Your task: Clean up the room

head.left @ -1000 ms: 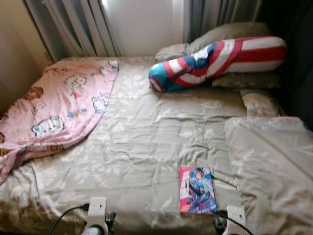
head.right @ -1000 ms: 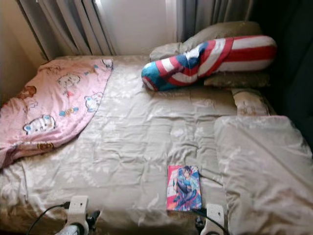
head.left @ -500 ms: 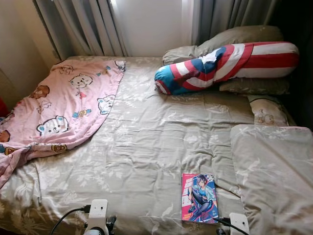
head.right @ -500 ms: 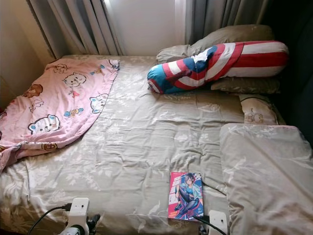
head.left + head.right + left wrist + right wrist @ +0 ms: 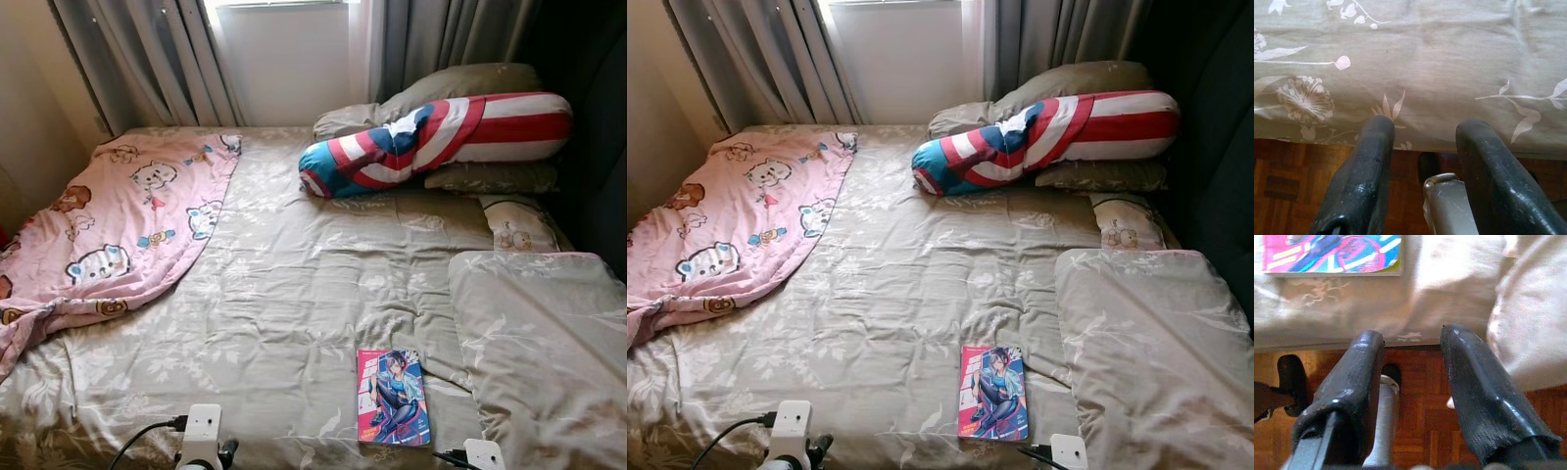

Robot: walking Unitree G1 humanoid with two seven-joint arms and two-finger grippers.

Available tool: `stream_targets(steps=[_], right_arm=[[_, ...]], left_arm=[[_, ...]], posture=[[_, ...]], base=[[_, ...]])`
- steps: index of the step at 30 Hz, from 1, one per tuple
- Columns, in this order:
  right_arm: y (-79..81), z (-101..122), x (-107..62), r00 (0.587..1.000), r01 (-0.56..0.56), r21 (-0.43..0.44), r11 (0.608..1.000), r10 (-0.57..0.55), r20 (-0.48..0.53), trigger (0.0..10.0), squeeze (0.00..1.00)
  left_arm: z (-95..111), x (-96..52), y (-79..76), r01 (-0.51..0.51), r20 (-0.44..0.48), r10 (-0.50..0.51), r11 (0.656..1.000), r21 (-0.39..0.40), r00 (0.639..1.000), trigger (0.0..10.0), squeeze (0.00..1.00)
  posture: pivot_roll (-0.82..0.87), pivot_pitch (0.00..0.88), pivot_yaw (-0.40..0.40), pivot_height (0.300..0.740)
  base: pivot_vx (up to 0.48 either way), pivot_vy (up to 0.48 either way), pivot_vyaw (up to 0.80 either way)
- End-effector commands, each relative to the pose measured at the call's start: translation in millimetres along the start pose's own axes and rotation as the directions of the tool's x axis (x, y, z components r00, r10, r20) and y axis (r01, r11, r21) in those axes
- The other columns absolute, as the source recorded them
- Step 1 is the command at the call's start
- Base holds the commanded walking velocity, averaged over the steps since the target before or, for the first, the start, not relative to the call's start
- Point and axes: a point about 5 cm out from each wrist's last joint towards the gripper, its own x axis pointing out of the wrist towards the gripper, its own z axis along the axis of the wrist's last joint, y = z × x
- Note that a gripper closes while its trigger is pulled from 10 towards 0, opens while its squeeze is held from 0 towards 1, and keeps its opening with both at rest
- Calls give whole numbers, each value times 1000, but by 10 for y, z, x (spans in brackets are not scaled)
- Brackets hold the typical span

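- Book [image 5: 393, 397] lies flat near the bed's [image 5: 294, 294] foot edge, beside a folded duvet [image 5: 549, 352]; long axis runs toward the pillows [image 5: 441, 132]; cover seemingly upright
- Left gripper [image 5: 1422, 142] spread, empty; right gripper [image 5: 1413, 340] spread below the book

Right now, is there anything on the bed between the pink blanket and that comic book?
Nothing but wrinkled floral bedspread lies between the pink blanket and the comic book, as the left eye view shows.

We're in a home bedroom here: a wide bed [image 5: 294, 294] under a beige floral cover, pillows [image 5: 460, 93] heaped at its head. Grey curtains [image 5: 147, 59] hang at the bright window [image 5: 284, 59] behind, a pink cartoon blanket [image 5: 108, 225] sprawls across one side, and wood parquet floor [image 5: 1283, 186] sits below.
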Motion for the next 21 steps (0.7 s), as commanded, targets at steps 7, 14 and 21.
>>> stream_targets(steps=[7, 14, 21], right_arm=[[150, 41, 22, 1000, -26, -61, 998, 26, -2, 10000, 0], [180, 75, 28, 999, -31, -76, 997, 32, 18, 10000, 0], [193, 55, 25, 1000, -17, -63, 998, 18, 12, 10000, 0]], left_arm=[[-165, -41, 23, -19, -65, 19, 1000, 0, 998, 10000, 0], [-188, -47, 27, -17, -76, 17, 1000, 2, 997, 10000, 0], [-201, -51, 41, -11, -83, 13, 1000, 15, 996, 10000, 0]], posture=[[-32, 0, 25, 740], [-40, 0, 33, 740], [-46, 0, 47, 740]], base=[[0, 0, 0], [0, 0, 686], [0, 0, 800]])
